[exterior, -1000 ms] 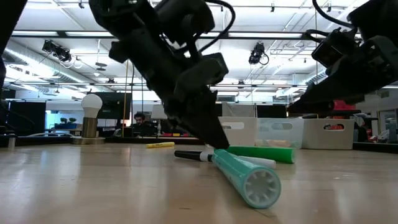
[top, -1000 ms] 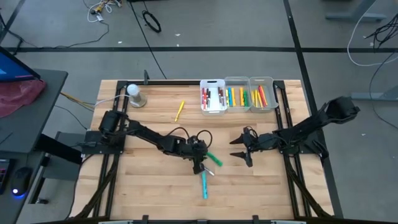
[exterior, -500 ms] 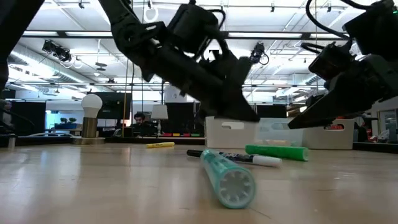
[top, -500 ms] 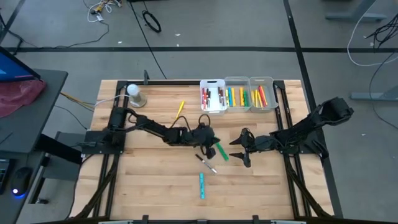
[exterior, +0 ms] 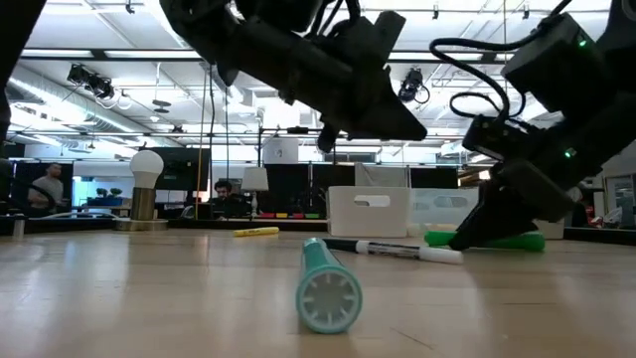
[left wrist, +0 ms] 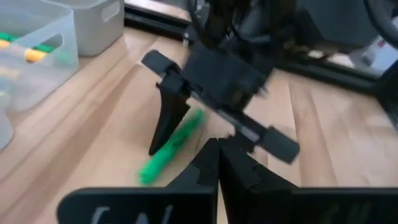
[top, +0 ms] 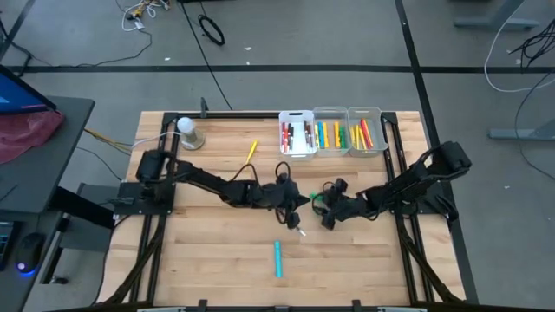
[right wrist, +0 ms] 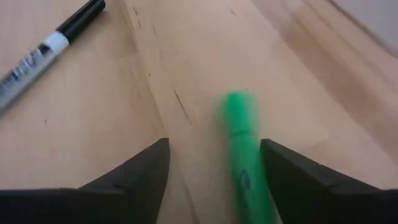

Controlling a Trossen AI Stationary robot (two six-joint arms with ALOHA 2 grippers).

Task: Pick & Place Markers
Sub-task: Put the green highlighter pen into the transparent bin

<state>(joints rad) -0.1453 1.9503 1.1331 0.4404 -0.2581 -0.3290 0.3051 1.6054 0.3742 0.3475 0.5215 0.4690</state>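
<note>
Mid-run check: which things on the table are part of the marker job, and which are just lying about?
Job:
green marker, between the open right gripper fingers
cyan marker
white marker with black cap
yellow marker
bins holding sorted markers
shut left gripper

Lying about:
lamp

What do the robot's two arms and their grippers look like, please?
Both arms are dark, jointed and slender, with black cables looping along them. The left gripper ends in two thin black fingers; the right gripper has two matte black, wedge-shaped fingers. Small green lights glow on the right arm.

The left pincer [top: 297, 201] hangs closed at mid-table, facing the lowered right pincer [top: 327, 205], spread wide.
</note>
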